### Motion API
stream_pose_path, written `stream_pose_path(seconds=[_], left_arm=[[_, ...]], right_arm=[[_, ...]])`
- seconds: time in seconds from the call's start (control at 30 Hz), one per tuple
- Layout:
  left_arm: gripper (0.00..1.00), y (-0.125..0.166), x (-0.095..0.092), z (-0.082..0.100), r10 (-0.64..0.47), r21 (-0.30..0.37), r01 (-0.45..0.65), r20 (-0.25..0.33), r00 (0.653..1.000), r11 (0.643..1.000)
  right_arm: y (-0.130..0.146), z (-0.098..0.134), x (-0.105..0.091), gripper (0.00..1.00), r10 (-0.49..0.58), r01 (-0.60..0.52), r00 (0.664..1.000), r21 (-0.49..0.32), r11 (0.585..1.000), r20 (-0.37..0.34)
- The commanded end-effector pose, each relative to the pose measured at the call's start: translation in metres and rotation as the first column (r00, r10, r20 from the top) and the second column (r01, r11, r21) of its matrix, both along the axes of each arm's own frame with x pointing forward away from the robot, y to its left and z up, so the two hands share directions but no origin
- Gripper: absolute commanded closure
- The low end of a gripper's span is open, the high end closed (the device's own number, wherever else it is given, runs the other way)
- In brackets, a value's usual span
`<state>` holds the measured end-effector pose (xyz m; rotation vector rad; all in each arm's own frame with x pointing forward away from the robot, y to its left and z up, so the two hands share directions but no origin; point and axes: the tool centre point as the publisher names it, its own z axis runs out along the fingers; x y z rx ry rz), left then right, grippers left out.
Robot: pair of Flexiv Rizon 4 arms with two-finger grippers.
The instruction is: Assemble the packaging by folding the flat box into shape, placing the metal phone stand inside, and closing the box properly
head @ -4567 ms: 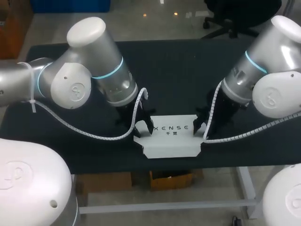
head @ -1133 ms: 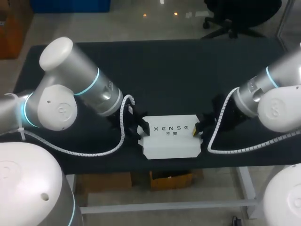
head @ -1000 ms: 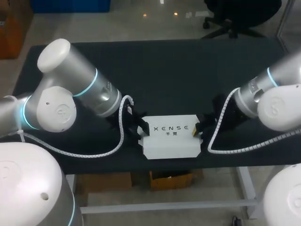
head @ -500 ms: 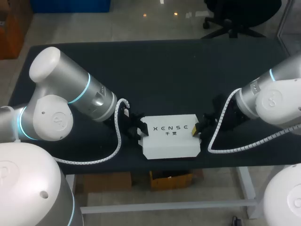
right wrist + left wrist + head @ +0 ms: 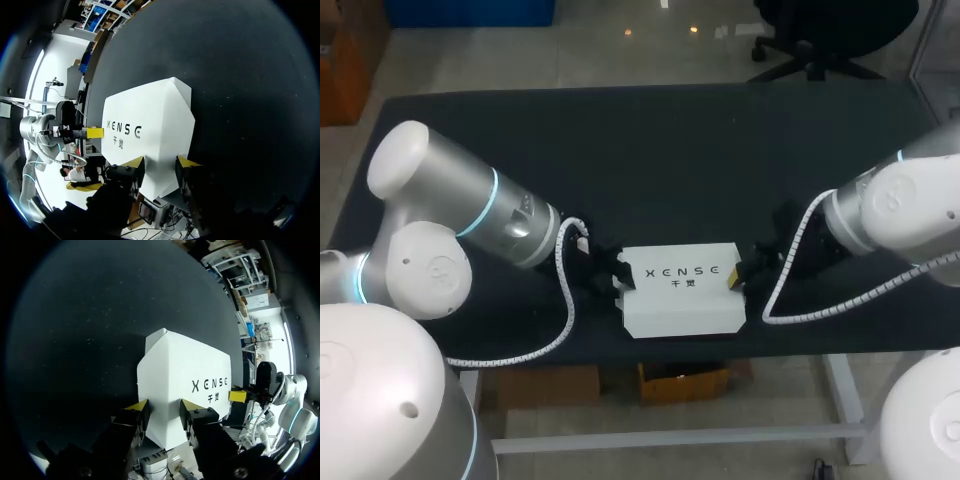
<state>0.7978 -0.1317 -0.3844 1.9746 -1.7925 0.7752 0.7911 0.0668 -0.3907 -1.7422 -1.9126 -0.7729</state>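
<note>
Box (image 5: 680,300) end flaps now folded, left arm (image 5: 470,215) lower

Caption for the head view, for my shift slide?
Left gripper and right gripper flank the white box near the black table's front edge.

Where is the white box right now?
In the head view the white box lies near the front edge of the black table, midway across, between the left gripper and the right gripper at its ends.
</note>
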Motion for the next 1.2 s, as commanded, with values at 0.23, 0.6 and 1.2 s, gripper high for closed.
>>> stream_pose_path(seconds=[0.23,0.6,1.2], left_arm=[[0.63,-0.007,0.003,-0.010,-0.018,-0.045,0.018,-0.006,1.000,0.999],[0.62,-0.009,0.009,-0.004,-0.028,-0.051,0.024,-0.075,0.997,0.998],[0.61,-0.005,0.012,0.006,-0.020,-0.041,0.014,-0.138,0.990,0.999]], right_arm=[[0.003,-0.003,0.003,0.65,0.009,-0.009,1.000,0.030,0.999,-0.012],[0.005,0.002,0.007,0.65,0.025,-0.023,0.999,0.048,0.999,-0.031],[0.006,0.009,0.007,0.66,0.031,-0.029,0.996,0.025,0.999,-0.087]])
